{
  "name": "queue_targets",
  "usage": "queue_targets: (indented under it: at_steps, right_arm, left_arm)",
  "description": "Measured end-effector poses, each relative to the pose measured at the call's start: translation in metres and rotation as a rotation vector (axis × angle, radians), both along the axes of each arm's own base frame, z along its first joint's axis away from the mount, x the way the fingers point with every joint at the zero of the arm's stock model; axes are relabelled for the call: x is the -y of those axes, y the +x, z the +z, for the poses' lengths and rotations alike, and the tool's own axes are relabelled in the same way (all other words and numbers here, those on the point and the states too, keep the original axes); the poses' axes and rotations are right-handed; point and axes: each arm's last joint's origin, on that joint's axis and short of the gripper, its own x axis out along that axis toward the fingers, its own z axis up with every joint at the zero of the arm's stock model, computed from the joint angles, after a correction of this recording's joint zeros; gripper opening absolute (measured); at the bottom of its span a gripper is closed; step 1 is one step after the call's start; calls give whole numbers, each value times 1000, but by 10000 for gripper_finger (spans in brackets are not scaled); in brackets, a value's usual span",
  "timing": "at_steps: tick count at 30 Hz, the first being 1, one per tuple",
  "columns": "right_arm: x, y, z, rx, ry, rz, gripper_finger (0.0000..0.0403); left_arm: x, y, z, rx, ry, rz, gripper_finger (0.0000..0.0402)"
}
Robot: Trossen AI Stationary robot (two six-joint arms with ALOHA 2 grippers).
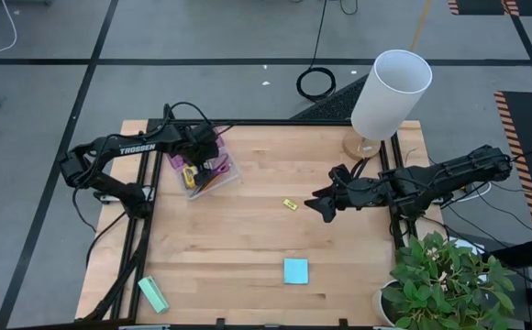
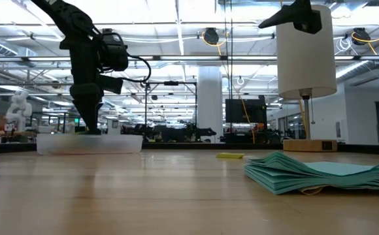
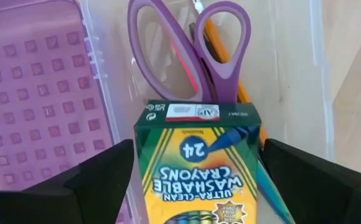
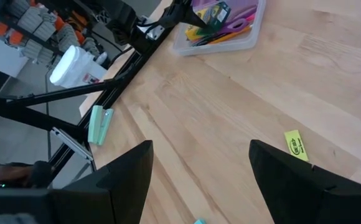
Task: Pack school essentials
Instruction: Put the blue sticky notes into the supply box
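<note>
Your left claw hangs over the clear pencil case at the desk's far left; its fingers stand wide apart on either side of the crayon box, and no contact with the box shows. That box, printed "Ultra-Clean Washable Crayons", sits in the case's clear tray. Beyond it in the tray lie the purple-handled scissors, with an orange pencil running under their handles. Beside the tray, the case's purple lid lies open.

Out from the case, the small yellow piece lies flat on the bare wood near the middle of the desk. You find the cyan sticky-note pad nearer the front edge, well apart from the case. A mint-green block lies at the front left corner.

Your right claw hovers above the desk just right of the yellow piece, fingers spread and holding nothing. Behind it stands a lamp with a white shade, and a potted plant fills the front right corner.
</note>
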Motion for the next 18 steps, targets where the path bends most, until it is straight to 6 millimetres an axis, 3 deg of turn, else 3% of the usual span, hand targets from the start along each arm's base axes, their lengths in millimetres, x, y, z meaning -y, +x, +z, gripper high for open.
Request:
queue_targets:
  at_steps: [7, 18]
  right_arm:
    - [0, 0, 0, 3, 4, 0, 258]
    - [-2, 0, -1, -12, 37, 44, 258]
  left_arm:
    - [0, 4, 11, 7, -13, 89, 345]
    - [2, 35, 66, 176, 47, 176, 310]
